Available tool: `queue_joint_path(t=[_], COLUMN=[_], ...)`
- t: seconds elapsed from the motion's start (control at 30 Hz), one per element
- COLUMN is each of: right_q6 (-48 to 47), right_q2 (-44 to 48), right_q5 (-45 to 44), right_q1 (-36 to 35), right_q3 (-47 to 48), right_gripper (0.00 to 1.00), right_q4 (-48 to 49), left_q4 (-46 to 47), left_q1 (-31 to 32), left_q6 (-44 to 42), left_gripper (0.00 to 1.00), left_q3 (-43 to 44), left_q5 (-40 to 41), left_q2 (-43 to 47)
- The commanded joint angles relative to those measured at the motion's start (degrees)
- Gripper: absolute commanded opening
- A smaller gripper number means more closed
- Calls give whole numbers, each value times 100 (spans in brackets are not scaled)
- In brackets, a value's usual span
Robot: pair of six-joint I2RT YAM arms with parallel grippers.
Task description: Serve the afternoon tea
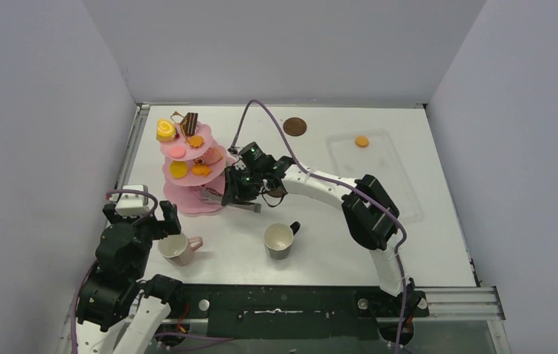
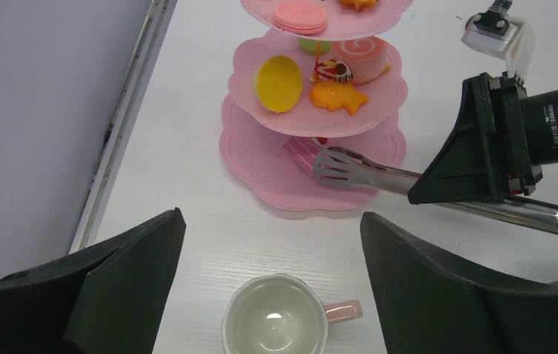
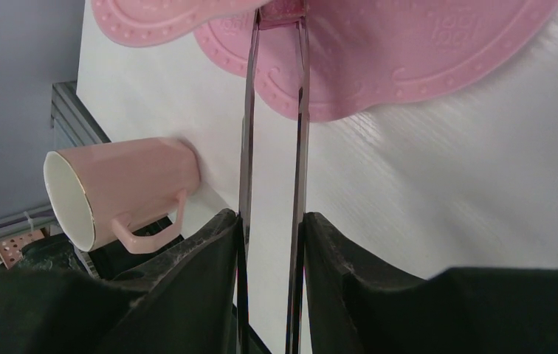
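The pink three-tier stand (image 1: 187, 198) stands at the left and carries several toy pastries on its tiers; it also shows in the left wrist view (image 2: 276, 184). My right gripper (image 1: 240, 193) is shut on the metal tongs (image 2: 364, 171). The tong tips pinch a pink pastry (image 2: 302, 151) over the bottom tier (image 3: 409, 51). My left gripper (image 2: 270, 217) is open and hangs just above and behind the pink mug (image 2: 276, 317), which is upright and empty. The grey mug with a black handle (image 1: 280, 240) stands at the near middle. One brown coaster (image 1: 294, 126) lies at the back; a second shows partly under my right arm.
A clear plastic tray (image 1: 387, 177) at the right holds one orange pastry (image 1: 362, 141). The right arm (image 1: 368, 210) arches across the table's middle. A metal rail (image 1: 130, 147) runs along the table's left edge beside the stand.
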State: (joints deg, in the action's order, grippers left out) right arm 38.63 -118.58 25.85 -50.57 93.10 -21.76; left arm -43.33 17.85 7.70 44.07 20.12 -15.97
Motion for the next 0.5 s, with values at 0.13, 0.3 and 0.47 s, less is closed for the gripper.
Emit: queue_joint_path(t=[0.13,0.3,0.47], right_q6=[206,169,66], right_q2=[-327,-415,-212], right_q5=[195,184,39], right_q1=[-85,-82,-55], right_q3=[690,830,718], right_gripper=[37,43,46], right_q4=[482,367,225], left_q4=[238,247,251], left_q1=[-36,-36,-44], left_q6=[2,3,3], left_gripper=[88,88,88], left_q3=[65,65,64], left_q5=[-35,-26,-8], left_q2=[-8,-58,-64])
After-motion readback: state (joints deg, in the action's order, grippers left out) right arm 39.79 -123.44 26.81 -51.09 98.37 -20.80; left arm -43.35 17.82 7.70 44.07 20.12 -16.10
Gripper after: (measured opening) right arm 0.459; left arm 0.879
